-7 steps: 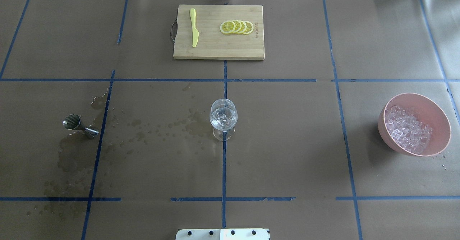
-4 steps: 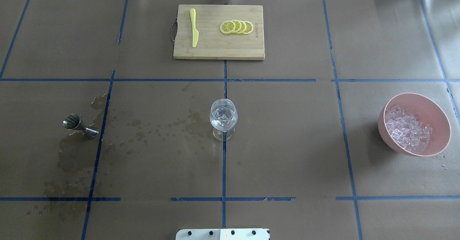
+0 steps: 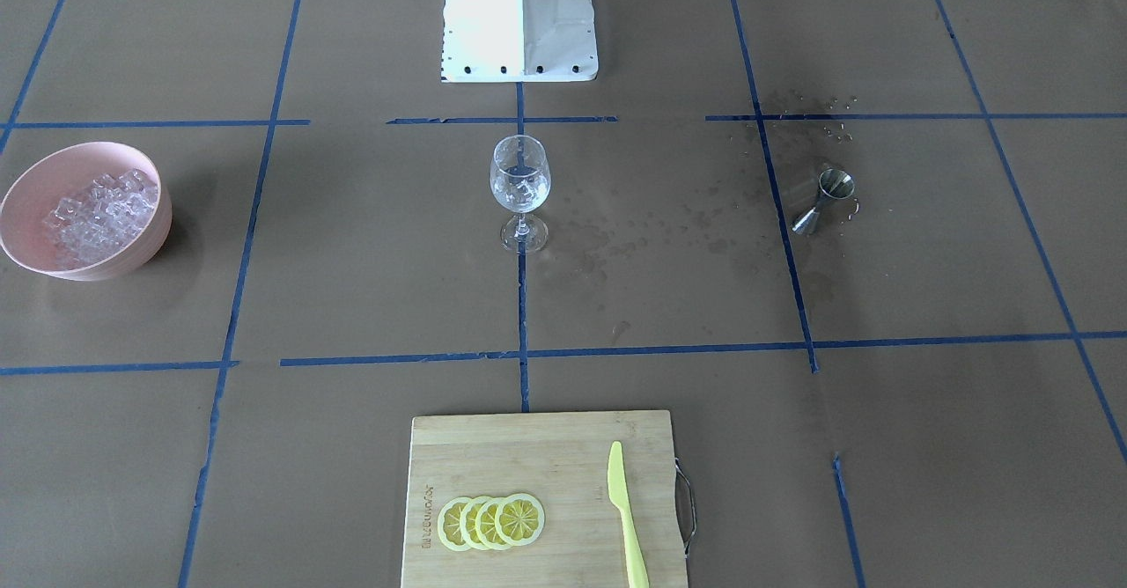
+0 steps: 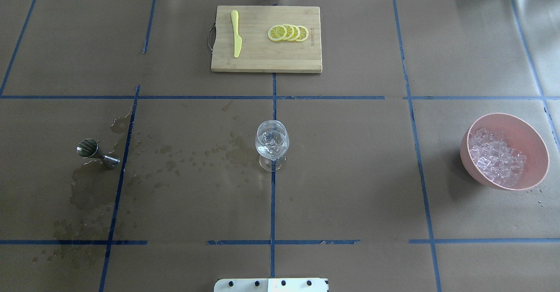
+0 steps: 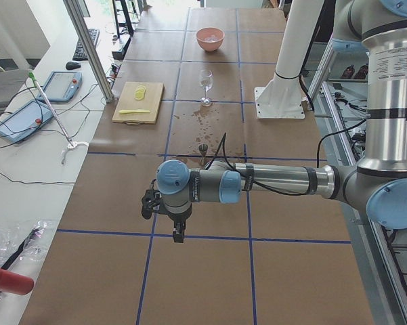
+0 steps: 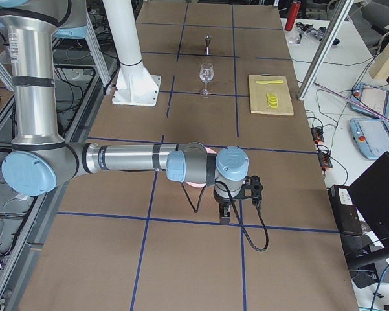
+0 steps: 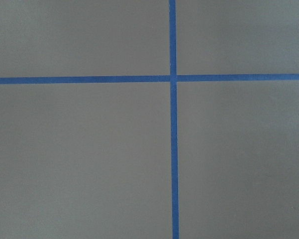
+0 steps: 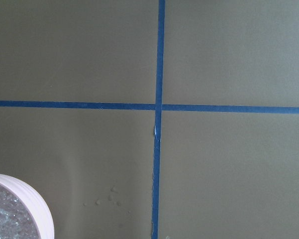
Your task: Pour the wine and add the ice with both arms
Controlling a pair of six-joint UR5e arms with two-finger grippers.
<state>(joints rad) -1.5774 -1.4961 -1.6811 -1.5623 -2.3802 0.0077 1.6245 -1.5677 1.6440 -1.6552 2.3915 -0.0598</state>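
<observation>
A clear wine glass [image 4: 271, 143] stands at the table's middle with a few ice cubes and glints of liquid in it; it also shows in the front view [image 3: 520, 185]. More ice [image 4: 496, 157] fills a pink bowl [image 4: 507, 116] at the right. Dark wet spots of wine [image 4: 87, 193] stain the paper around a steel jigger [image 4: 97, 152] at the left. Both arms are out of the overhead view. The left gripper [image 5: 178, 233] hangs over bare paper beyond the jigger; the right gripper [image 6: 225, 217] hangs beside the bowl. I cannot tell whether either is open or shut.
A wooden cutting board [image 4: 262, 60] at the far middle carries a yellow knife [image 4: 236, 33] and lemon slices [image 4: 288, 33]. The white robot base [image 3: 519, 20] stands at the near edge. The bowl's rim [image 8: 32, 199] shows in the right wrist view's lower left corner.
</observation>
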